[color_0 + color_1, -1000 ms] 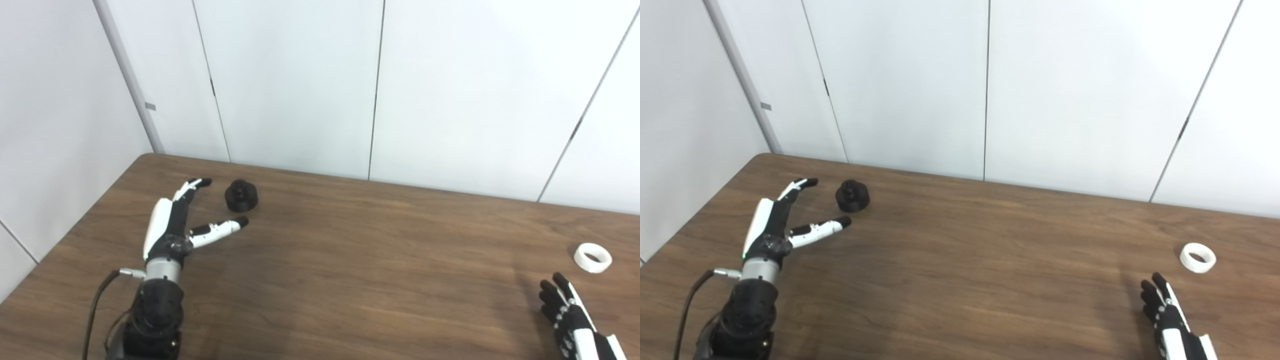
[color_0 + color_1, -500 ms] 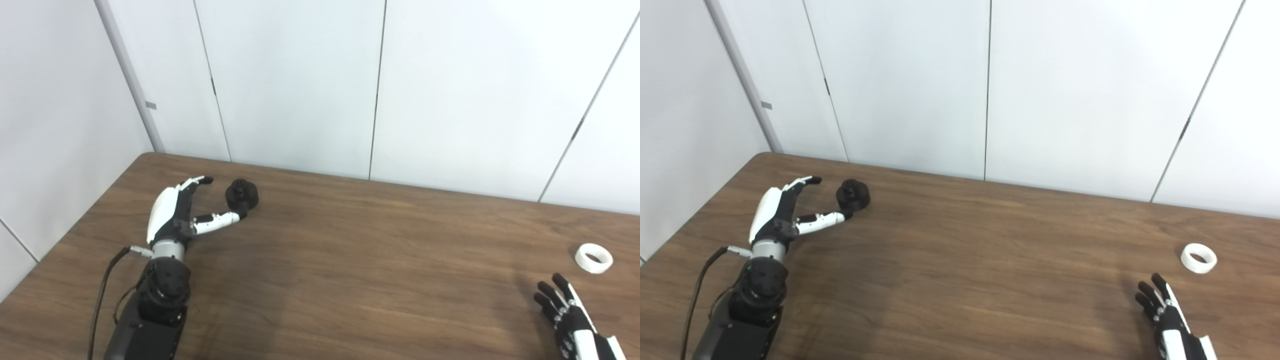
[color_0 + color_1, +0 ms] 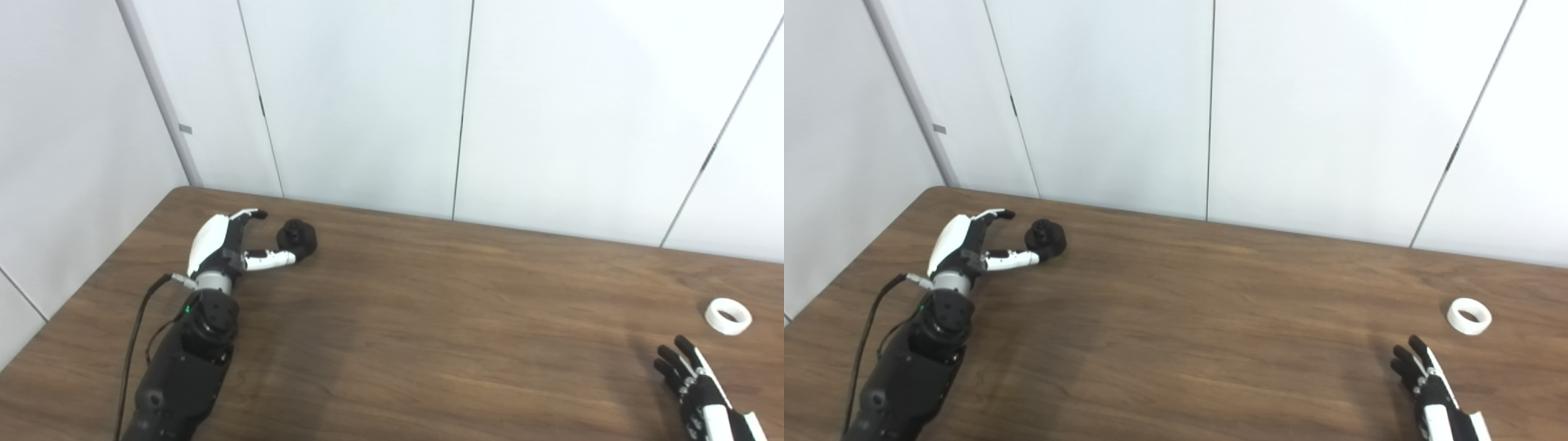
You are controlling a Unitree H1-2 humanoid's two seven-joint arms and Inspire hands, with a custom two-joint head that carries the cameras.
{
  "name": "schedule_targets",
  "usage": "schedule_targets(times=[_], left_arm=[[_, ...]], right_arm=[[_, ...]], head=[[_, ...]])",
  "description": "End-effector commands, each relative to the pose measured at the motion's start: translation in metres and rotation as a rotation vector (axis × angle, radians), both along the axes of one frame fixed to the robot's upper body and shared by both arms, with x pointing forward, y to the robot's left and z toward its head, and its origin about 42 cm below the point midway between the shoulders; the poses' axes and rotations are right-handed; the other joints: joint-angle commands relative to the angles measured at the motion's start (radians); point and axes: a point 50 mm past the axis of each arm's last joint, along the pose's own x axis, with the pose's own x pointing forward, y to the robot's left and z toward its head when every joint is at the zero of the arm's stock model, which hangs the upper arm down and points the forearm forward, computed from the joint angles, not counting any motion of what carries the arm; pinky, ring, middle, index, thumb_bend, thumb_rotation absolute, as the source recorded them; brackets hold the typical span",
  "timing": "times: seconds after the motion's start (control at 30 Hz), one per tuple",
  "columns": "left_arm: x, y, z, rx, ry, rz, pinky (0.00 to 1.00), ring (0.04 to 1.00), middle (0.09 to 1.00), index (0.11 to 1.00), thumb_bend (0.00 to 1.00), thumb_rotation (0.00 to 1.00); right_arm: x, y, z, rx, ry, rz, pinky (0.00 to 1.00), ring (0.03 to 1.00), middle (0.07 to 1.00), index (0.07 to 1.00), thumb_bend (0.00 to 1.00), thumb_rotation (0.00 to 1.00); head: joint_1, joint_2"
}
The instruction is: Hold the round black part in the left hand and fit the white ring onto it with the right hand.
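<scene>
The round black part point(image 3: 297, 237) stands on the brown table point(image 3: 429, 306) at the far left, near the wall. My left hand point(image 3: 229, 248) lies open just left of it, fingers curled above and the thumb reaching under the part's near side, at or almost at its base. The white ring point(image 3: 727, 316) lies flat at the right edge of the table. My right hand point(image 3: 695, 389) rests low at the bottom right, fingers spread and open, a short way in front of the ring and not touching it.
White wall panels point(image 3: 465, 104) close off the table's far edge and left side. A black cable point(image 3: 131, 343) trails from my left wrist along the forearm.
My left hand has slid forward toward the black part, and its thumb now reaches the part's base. The right hand has barely moved; the ring stays put.
</scene>
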Motion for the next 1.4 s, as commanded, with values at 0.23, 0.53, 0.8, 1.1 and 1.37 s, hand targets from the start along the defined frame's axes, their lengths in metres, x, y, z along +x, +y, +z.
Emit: schedule_targets(times=[0.23,0.53,0.8,1.1,1.37], left_arm=[[0.033,0.010,0.031,0.106,-0.060,-0.027,1.00,0.997,0.940,0.826,1.00,0.32],[0.049,0.009,0.030,0.153,-0.002,-0.040,1.00,0.999,0.941,0.825,1.00,0.35],[0.058,0.003,0.028,0.171,0.046,-0.059,1.00,1.000,0.947,0.823,1.00,0.33],[0.062,0.002,0.024,0.167,0.088,-0.061,1.00,1.000,0.950,0.823,0.99,0.35],[0.060,0.002,0.019,0.162,0.061,-0.051,1.00,0.998,0.939,0.794,0.98,0.32]], right_arm=[[-0.002,-0.002,0.002,-0.014,0.004,-0.011,1.00,0.909,0.912,0.961,0.58,1.00],[-0.003,-0.003,0.002,-0.019,0.001,-0.016,1.00,0.913,0.911,0.966,0.56,1.00],[-0.004,-0.003,0.003,-0.027,0.010,-0.022,1.00,0.914,0.911,0.964,0.59,1.00],[-0.004,-0.003,0.003,-0.023,0.013,-0.029,1.00,0.916,0.912,0.966,0.59,1.00],[-0.004,-0.003,0.003,-0.033,0.012,-0.026,1.00,0.911,0.911,0.969,0.58,1.00]], head=[[-0.007,0.002],[-0.011,0.004],[-0.014,0.005],[-0.014,0.006],[-0.015,0.009]])
